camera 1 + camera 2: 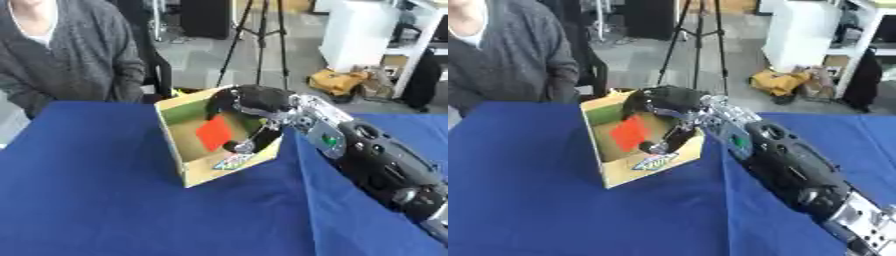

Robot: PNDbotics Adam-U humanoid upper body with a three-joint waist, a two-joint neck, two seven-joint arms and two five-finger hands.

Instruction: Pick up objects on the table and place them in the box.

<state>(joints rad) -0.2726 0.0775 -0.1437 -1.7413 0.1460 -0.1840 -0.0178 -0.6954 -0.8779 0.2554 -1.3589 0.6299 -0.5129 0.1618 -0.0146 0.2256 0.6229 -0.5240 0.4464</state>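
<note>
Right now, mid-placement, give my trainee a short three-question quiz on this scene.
1. True or false: the right robot hand is over the open cardboard box.
2. What colour is the flat object showing inside the box?
3. The box stands on: A) bare wood B) a blue tablecloth C) a metal tray.

Key: 1 true; 2 red; 3 B.
</note>
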